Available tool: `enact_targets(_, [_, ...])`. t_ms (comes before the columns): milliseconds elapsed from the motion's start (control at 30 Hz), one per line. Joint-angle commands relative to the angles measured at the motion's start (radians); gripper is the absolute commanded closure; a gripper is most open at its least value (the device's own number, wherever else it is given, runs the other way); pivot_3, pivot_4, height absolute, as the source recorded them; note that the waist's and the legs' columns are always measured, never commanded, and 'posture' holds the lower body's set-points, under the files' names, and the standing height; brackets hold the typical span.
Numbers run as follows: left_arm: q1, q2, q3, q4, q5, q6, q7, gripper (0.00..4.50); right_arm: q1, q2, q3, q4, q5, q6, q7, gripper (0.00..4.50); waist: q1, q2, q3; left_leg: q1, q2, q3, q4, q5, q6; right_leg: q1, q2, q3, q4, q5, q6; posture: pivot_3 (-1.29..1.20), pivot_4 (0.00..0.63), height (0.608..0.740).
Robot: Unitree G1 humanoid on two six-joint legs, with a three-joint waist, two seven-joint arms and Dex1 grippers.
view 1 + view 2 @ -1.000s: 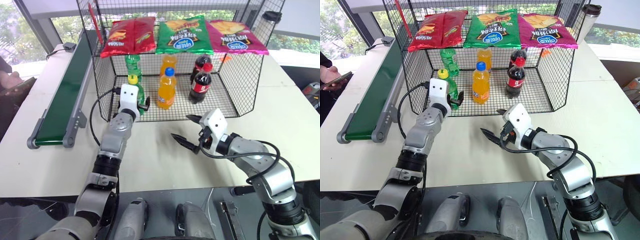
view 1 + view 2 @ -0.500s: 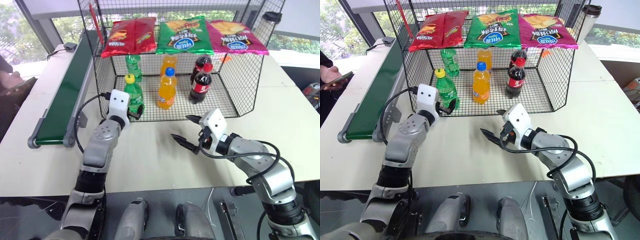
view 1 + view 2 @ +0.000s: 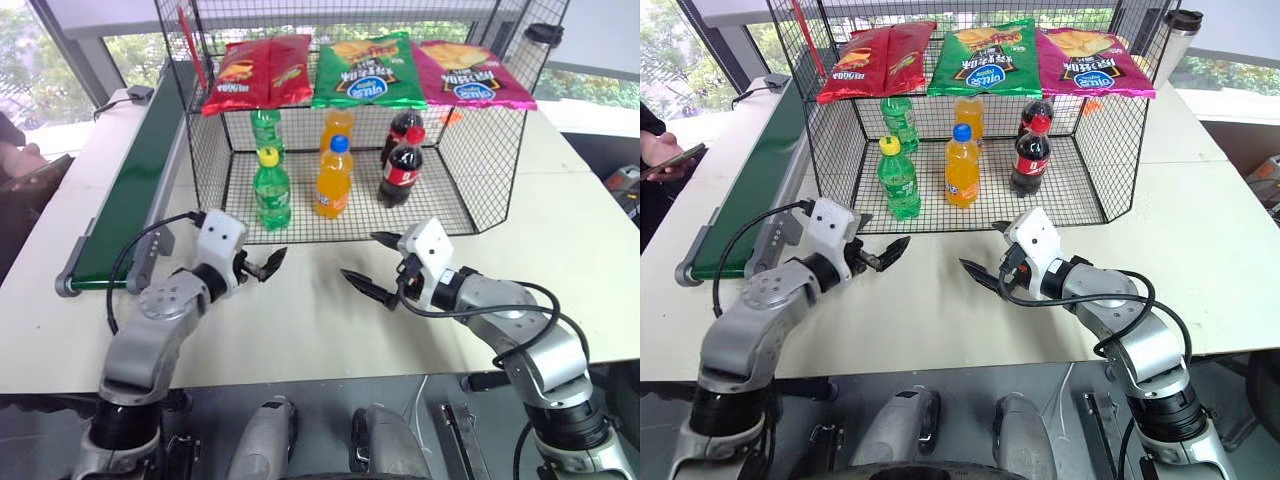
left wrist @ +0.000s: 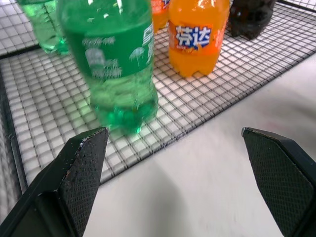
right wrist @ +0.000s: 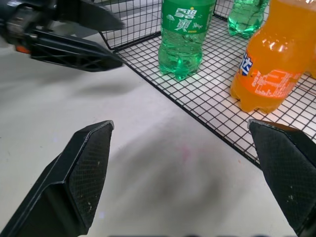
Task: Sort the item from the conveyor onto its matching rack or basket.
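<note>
Left eye view. Item: green soda bottle [image 3: 271, 189], yellow cap, upright on the mesh floor of the black wire cage [image 3: 480, 180], front left, just ahead of the left pincer [image 3: 263, 266]. Left pincer: fingers spread wide, empty, over the surface [image 3: 300, 330]. Right pincer [image 3: 368, 266]: fingers spread, empty, beside it. Conveyor [image 3: 125, 195]: left of the left pincer. Risk: bottle stands close to the cage's open front edge beside the orange bottle [image 3: 333, 178]; a careless arm swing could topple either.
</note>
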Motion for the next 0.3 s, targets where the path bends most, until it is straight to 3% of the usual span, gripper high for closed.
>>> enact_targets(33, [0.036, 0.004, 0.051, -0.076, -0.045, 0.017, 0.0, 0.03, -0.018, 0.002, -0.012, -0.041, 0.014, -0.003, 0.004, 0.0, 0.0, 0.0, 0.0, 0.0, 0.0, 0.0, 0.0, 0.0, 0.0, 0.0, 0.0, 0.0, 0.0, 0.0, 0.0, 0.0, 0.15, 0.739])
enact_targets(300, [0.096, 0.008, 0.044, -0.099, -0.028, -0.011, 0.027, 0.03, -0.027, 0.006, -0.006, -0.027, 0.01, -0.01, 0.013, 0.0, 0.001, 0.0, 0.0, 0.0, 0.0, 0.0, 0.0, 0.0, 0.0, 0.0, 0.0, 0.0, 0.0, 0.0, 0.0, 0.0, 0.15, 0.739])
